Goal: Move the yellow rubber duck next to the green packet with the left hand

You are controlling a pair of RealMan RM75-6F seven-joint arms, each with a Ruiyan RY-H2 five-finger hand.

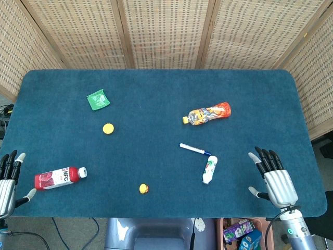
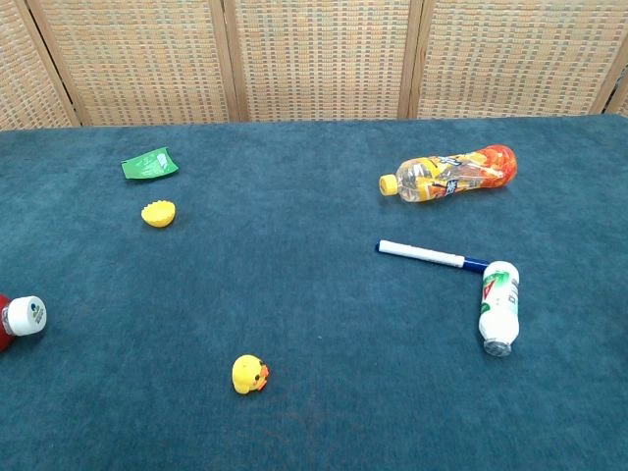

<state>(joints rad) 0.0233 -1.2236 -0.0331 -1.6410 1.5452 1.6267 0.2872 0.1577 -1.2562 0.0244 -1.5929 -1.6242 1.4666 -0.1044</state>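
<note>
My tabletop (image 1: 156,208) is covered in dark teal cloth with rounded corners. From nine through twelve to three o'clock a woven rattan screen (image 1: 166,31) in light wooden frames closes me in. At five o'clock, below the edge, a box of cartons (image 1: 240,232) sits on the grey floor (image 1: 62,234)

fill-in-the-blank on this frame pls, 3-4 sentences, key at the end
1. The small yellow rubber duck sits near the table's ____ edge.
2. The flat green packet lies just beyond a yellow ____.
3. The blue-capped white marker has its capped end touching the small ____ bottle.
4. The left hand holds ____.

Missing words: front; cup; white; nothing
</note>
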